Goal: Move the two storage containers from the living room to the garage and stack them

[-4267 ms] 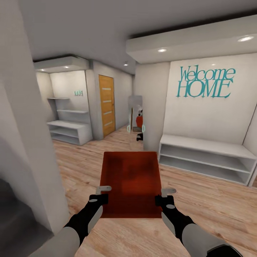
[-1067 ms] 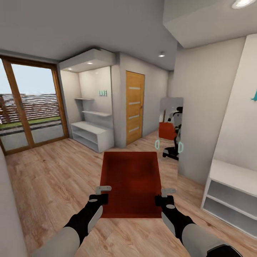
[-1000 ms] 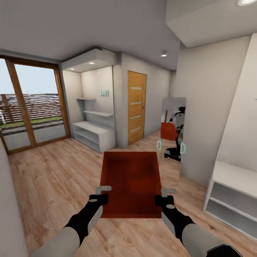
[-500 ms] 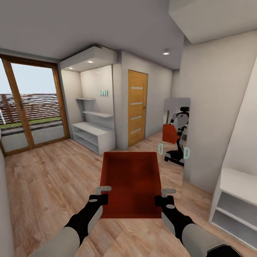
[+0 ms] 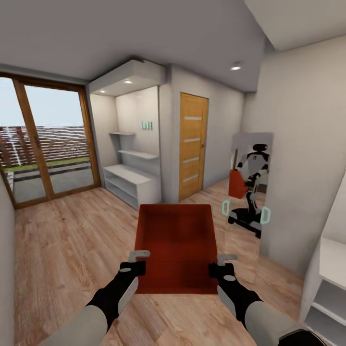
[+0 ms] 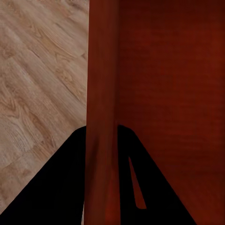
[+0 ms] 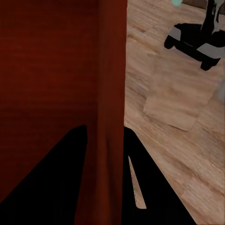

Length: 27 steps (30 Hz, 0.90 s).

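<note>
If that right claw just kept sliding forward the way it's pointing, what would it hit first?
Nothing soon, probably. The right gripper is clamped on the side wall of the orange-red container and would slide along it. Beyond lies bare wood floor, then perhaps the standing mirror; depth is unclear.

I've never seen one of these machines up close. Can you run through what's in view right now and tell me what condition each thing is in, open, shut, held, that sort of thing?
storage container: lidless, empty, carried level above the wood floor.
left gripper: shut on the container's left wall.
right gripper: shut on the container's right wall.
wooden door: shut.
glass doors: shut.
white shelf unit: open-fronted, bare.
mirror: upright against the wall, reflecting the robot.
ceiling light: on.
</note>
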{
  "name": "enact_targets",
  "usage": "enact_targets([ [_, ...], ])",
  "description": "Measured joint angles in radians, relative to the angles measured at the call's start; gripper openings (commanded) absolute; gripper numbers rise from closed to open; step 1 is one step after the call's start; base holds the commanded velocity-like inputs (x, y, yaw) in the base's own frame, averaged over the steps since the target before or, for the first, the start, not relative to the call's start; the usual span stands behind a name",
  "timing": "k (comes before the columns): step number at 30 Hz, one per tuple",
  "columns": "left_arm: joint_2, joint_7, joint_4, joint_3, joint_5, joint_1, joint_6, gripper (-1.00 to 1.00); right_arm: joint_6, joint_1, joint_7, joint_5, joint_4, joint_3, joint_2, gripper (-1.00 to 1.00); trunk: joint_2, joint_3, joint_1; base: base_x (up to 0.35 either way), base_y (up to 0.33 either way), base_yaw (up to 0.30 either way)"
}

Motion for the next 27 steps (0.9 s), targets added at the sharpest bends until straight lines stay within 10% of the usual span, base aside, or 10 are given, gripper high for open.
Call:
enact_targets([
  [27, 0.0, 0.0, 0.001, 0.001, 0.001, 0.0, 0.001, -1.0, 0.003, 0.0, 0.0, 0.0, 0.0, 0.001, 0.0, -1.0, 0.0, 0.0, 0.0, 0.325, -0.086, 0.12],
])
